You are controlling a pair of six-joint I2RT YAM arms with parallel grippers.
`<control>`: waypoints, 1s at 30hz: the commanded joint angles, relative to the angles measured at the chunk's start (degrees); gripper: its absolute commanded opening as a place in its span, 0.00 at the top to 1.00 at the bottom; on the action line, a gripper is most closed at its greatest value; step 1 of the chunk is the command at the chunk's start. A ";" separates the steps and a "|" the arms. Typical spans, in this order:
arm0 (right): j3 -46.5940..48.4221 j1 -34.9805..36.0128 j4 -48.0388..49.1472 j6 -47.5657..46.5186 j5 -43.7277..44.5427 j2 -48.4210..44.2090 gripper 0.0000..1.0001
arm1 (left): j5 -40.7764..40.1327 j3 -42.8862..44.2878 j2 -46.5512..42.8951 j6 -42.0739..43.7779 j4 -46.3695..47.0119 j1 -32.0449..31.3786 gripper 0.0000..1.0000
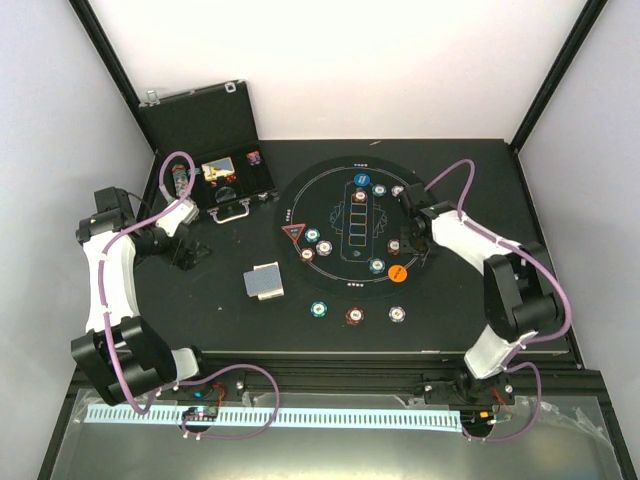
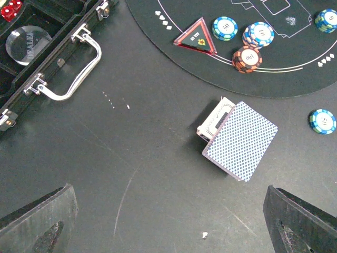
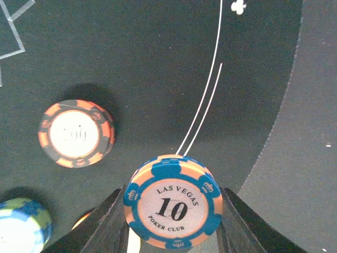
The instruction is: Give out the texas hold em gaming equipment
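My right gripper (image 3: 172,219) is shut on a blue-and-orange "10" chip (image 3: 172,203), held flat above the round black mat (image 3: 158,63) near its white line. A grey-and-orange chip (image 3: 76,133) lies flat to the left. In the top view the right gripper (image 1: 408,243) hangs over the mat's right side, by an orange disc (image 1: 397,271). A deck of blue-backed cards (image 2: 239,138) lies on the table ahead of my open, empty left gripper (image 2: 168,226). The red triangle marker (image 2: 196,38) and three chips (image 2: 247,58) sit on the mat's edge.
The open black case (image 1: 205,130) stands at the back left, its silver handle (image 2: 68,68) facing the table. A clear dealer button (image 2: 27,43) and red dice (image 2: 10,9) lie inside it. Three chips (image 1: 353,315) lie in a row in front of the mat (image 1: 290,195).
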 commanded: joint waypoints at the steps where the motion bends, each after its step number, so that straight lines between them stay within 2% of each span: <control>1: 0.17 -1.14 4.00 -1.68 -1.05 3.31 0.78 | 0.56 -0.20 -0.47 2.39 -1.53 0.05 0.01; 15: -0.77 -3.39 7.54 -2.21 -1.95 7.63 0.75 | 0.67 0.45 -0.50 2.15 -2.13 0.03 0.01; 17: -0.87 -3.39 7.54 -2.34 -1.94 7.72 0.70 | 0.68 0.54 -0.50 2.34 -2.48 0.04 0.01; 21: -0.42 -3.35 6.89 -2.51 -1.76 6.42 0.47 | 1.06 1.01 0.11 4.48 -5.24 -0.01 0.01; 25: 0.59 -3.39 5.37 -2.59 -1.44 3.76 0.30 | 0.95 1.05 0.29 8.35 -8.23 -0.05 0.01; 30: 1.59 -1.96 3.35 -2.06 -1.50 -0.67 0.25 | 0.42 -0.26 0.29 10.72 -7.39 -0.25 0.01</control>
